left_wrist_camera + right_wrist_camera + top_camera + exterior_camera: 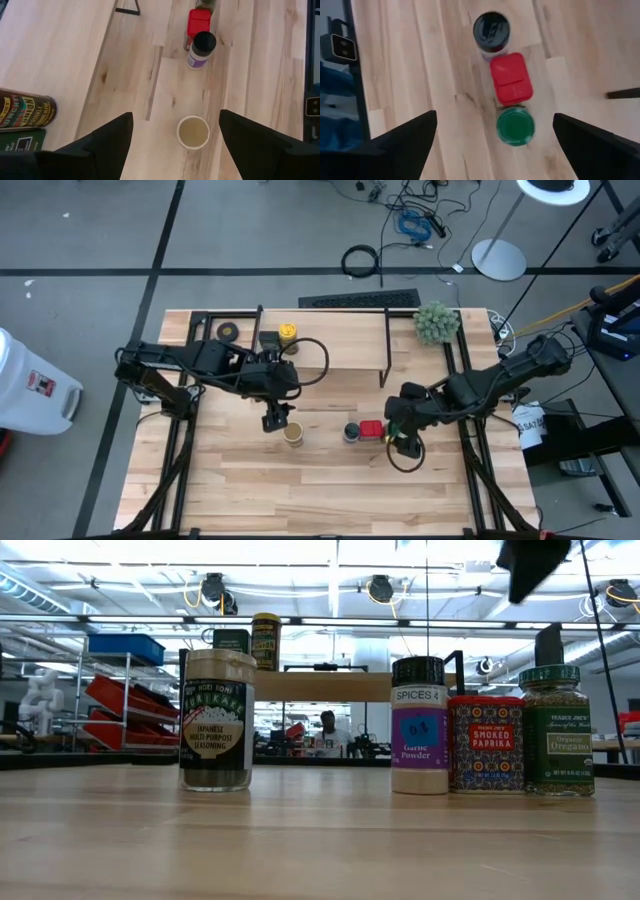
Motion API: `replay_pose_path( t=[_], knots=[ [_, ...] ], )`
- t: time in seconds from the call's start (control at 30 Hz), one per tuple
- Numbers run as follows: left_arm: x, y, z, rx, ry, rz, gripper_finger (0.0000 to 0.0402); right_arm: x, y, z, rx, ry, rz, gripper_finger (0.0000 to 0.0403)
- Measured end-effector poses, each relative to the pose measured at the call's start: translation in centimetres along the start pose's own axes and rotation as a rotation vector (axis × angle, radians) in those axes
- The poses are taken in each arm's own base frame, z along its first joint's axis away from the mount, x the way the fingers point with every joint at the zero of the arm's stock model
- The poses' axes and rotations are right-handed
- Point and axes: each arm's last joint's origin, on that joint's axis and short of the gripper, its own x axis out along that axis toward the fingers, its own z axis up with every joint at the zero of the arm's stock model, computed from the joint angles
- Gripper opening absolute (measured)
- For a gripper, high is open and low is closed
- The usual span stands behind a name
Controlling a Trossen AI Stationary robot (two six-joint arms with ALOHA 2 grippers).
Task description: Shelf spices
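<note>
The shelf [330,352] stands at the table's far middle. The yellow-lidded jar [287,332] and the dark boxy tin [268,341] stand on its board. On the table, the tan-lidded jar [293,434] stands upright, with a row to its right: black-lidded jar [351,432], red square tin [371,429], green-lidded jar [515,125]. My left gripper [276,418] hovers open just above and left of the tan-lidded jar [193,132]. My right gripper [403,442] hangs open above the green-lidded jar, its fingers standing wide on either side, clear of the lid.
A black tape roll [229,331] lies left of the shelf. A fuzzy green plant ball [437,322] sits at the far right corner. Bare wood [320,490] stretches along the table's near side. A person sits far off in the room beyond the table [328,727].
</note>
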Motion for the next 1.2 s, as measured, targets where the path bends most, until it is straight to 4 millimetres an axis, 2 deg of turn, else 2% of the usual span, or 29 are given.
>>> replay_pose_path(
  t=[0.2, 0.6, 0.9, 1.2],
  knots=[
    [0.0, 0.0, 0.0, -0.033, 0.003, 0.001, 0.0303, 2.1, -0.8, -1.6, 0.064, 0.038, 0.0, 0.0399],
    [0.1, 0.4, 0.1, -0.063, -0.009, 0.032, 0.0303, 4.6, -2.5, -2.0, 0.116, 0.059, -0.033, 0.04],
    [0.2, 1.3, 0.4, -0.089, -0.011, 0.05, 0.0303, 5.9, -2.7, -1.7, -0.034, 0.094, -0.002, 0.0391],
    [0.2, 1.4, 0.4, -0.092, -0.009, 0.052, 0.0303, 7.7, -2.9, -1.4, -0.082, 0.154, -0.034, 0.038]
  ],
)
